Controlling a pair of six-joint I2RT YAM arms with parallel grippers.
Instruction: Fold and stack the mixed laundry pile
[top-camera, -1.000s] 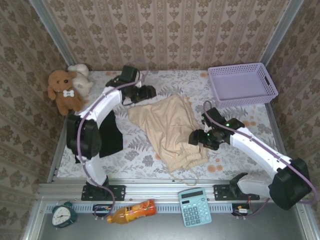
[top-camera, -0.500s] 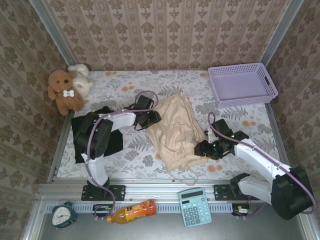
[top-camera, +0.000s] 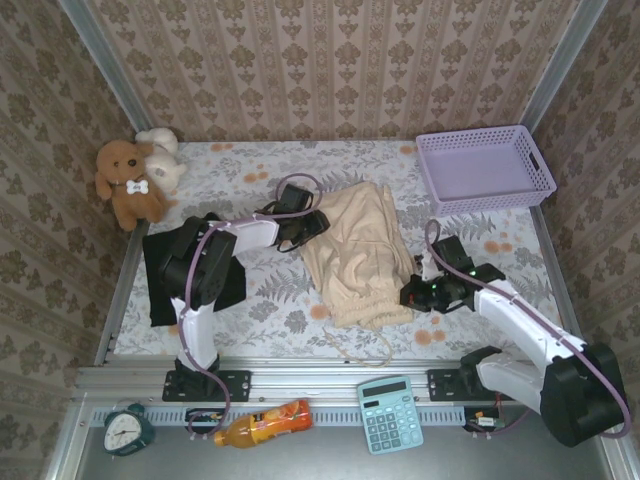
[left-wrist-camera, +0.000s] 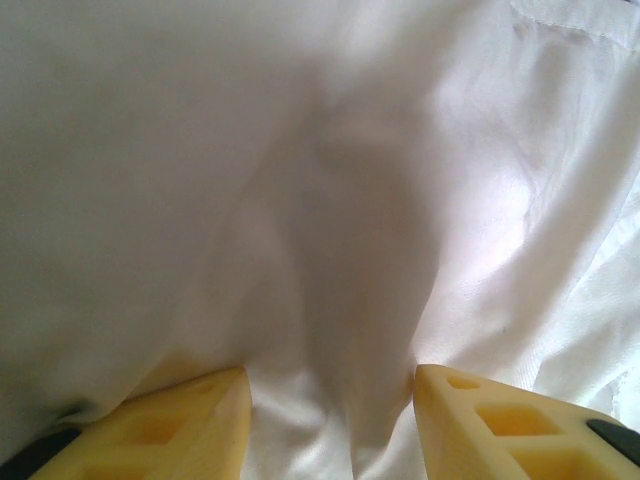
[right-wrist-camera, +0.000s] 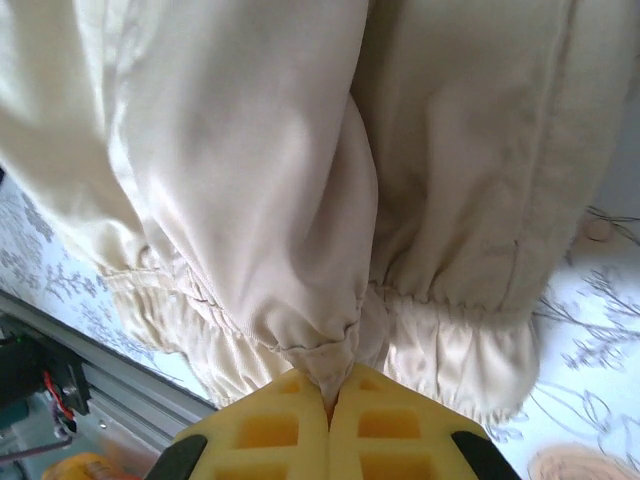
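Two garments on the floral desk (top-camera: 262, 300). The beige garment (top-camera: 355, 255) lies spread at the centre of the top view, waistband end toward the lower edge. The black garment (top-camera: 160, 275) sits well apart from it at the left side, partly under the left arm.

Left gripper (top-camera: 312, 228): you have it at the upper left edge of the beige garment. In the left wrist view its yellow fingers (left-wrist-camera: 190, 420) stand apart at the bottom of the frame, with a bunched fold of pale cloth running down between them. Cloth drapes over the left finger. You cannot tell whether the fold is actually pinched or only lying in the gap.

Right gripper (top-camera: 412, 295): it is at the lower right corner of the beige garment, by the gathered hem. The right wrist view shows its fingers (right-wrist-camera: 270, 425) pressed together, with a small peak of the elastic hem clamped between the tips. The rest of the garment hangs away toward the top of that frame, and the desk's floral print shows at the right edge.

Surroundings, top view:
- lavender basket (top-camera: 485, 168), upper right, clear of both garments
- brown plush toy (top-camera: 125, 180) and cream plush toy (top-camera: 165, 158), upper left corner, touching each other
- alarm clock (top-camera: 127, 428), orange bottle (top-camera: 265, 423) and calculator (top-camera: 390, 413) along the bottom, below the rail that carries the arm bases
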